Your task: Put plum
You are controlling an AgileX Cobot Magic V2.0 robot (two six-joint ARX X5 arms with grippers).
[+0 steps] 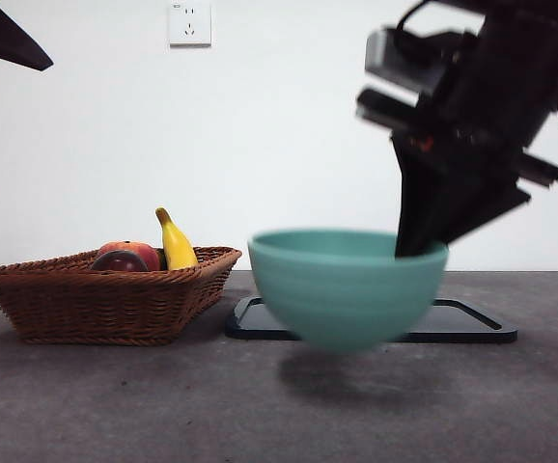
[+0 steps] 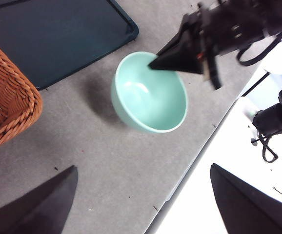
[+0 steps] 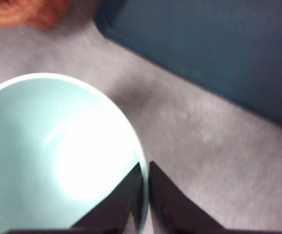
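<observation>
Leftmost, the plum is lying in the wicker basket. Rightward, the right gripper is reaching down steeply, pinching the raised green bowl's right rim. The left gripper is hovering, jaws spread.

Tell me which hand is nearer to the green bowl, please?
The right hand: it is shut on the rim of the green bowl, which hangs above the table. The left hand is open and hovers apart from the bowl, not touching it.
</observation>
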